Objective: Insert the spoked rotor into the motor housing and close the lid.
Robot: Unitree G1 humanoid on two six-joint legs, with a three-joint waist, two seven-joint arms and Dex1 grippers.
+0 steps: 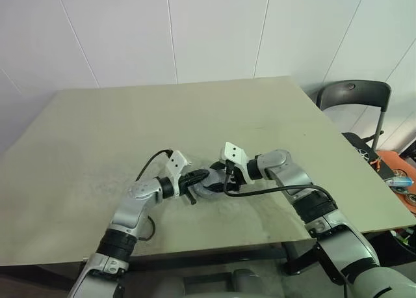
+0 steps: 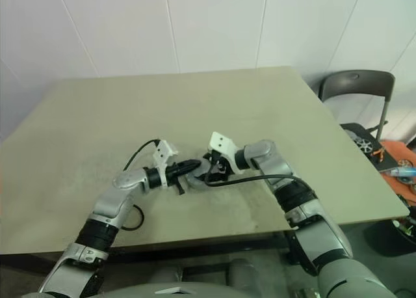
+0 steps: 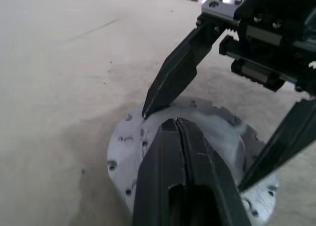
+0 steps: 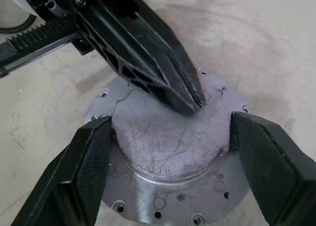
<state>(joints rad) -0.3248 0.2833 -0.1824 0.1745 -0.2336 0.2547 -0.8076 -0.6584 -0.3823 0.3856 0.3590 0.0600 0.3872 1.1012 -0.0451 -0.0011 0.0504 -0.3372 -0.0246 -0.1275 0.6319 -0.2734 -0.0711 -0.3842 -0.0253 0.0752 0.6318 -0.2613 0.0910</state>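
Both arms meet near the desk's (image 1: 97,135) near edge. Motor housing (image 4: 168,152) lies flat, axis vertical: scratched light-grey disc, raised centre, holed flange. Right gripper (image 4: 170,157) fingers straddle its raised centre, spread wide. Left gripper (image 4: 190,95) fingers pressed together, tips over the top.

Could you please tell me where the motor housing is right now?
The motor housing lies on the table near its front edge, between the open fingers of the right gripper, with the shut left gripper over its top.
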